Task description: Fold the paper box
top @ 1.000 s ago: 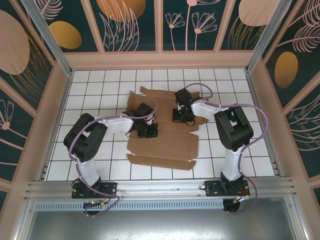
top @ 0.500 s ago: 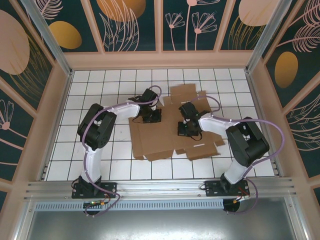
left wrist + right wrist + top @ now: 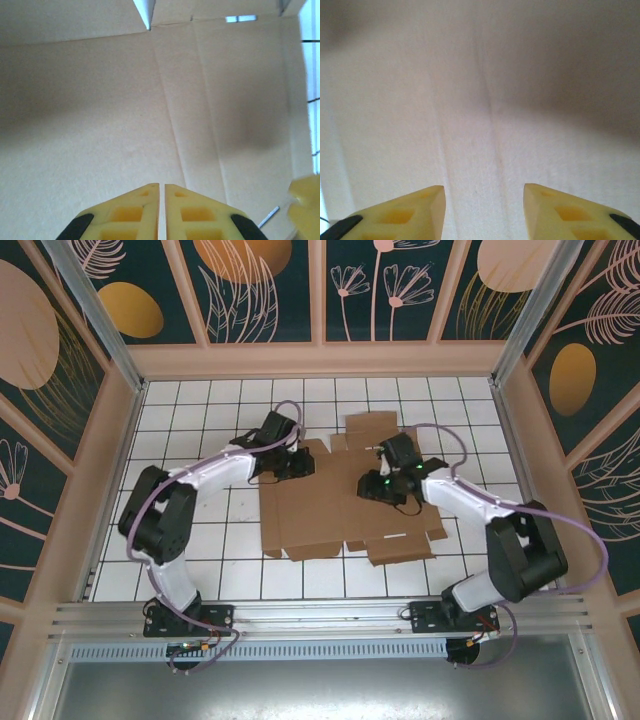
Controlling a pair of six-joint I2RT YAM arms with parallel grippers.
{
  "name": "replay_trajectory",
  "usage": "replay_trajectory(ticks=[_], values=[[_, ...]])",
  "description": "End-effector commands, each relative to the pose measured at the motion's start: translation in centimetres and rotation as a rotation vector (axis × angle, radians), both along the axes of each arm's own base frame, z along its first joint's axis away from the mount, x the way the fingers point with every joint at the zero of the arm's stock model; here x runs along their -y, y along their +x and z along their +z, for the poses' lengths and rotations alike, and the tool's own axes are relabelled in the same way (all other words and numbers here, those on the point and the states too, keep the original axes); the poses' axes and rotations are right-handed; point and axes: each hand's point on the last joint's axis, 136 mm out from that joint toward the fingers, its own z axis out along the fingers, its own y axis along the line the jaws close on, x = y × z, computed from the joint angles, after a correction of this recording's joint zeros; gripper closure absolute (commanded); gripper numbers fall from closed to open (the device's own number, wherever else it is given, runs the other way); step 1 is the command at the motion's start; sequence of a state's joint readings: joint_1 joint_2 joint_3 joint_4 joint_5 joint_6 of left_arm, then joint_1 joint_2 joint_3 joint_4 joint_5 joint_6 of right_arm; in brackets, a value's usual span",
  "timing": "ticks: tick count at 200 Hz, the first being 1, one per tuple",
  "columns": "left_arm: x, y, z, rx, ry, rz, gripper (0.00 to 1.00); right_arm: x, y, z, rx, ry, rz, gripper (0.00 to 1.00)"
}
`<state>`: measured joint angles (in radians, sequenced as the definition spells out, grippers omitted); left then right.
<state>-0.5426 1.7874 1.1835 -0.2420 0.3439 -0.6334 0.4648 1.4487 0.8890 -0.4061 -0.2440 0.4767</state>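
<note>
White tiles with dark grid lines cover the table [image 3: 185, 540]. Dark teal walls [image 3: 460, 290] painted with peach and gold plants in pale frames box it in, and a metal rail [image 3: 320, 615] runs along its near edge. The paper box [image 3: 310, 525] lies flat on the middle of the table, a little toward the far right, as an unfolded brown sheet. The left gripper [image 3: 292, 466] sits at the sheet's far left corner, fingers all but together with nothing between them. The right gripper [image 3: 380, 486] hangs over the sheet's right half, jaws apart and empty.
</note>
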Motion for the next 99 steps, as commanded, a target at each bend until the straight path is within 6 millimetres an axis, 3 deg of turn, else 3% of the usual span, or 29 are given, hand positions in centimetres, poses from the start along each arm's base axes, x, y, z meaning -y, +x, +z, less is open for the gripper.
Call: replay_trajectory(ticks=[1,18,48,99], values=[[-0.7,-1.6,-2.0,-0.066,-0.046,0.038,0.87,1.8,1.3,2.3,0.078,0.061,-0.027,0.45],[-0.9,-2.4,-3.7,-0.109,-0.062,0.052,0.86,3.4,1.5,1.8,0.076,0.047,-0.054,0.30],[-1.3,-2.9,-6.0,-0.145,-0.032,0.062,0.86,5.4,0.6,-1.9,-0.047,-0.073,-0.076,0.28],[-4.8,-4.6,-8.9,-0.172,0.176,0.050,0.87,7.0,1.6,-0.4,0.006,-0.100,-0.105,0.28]])
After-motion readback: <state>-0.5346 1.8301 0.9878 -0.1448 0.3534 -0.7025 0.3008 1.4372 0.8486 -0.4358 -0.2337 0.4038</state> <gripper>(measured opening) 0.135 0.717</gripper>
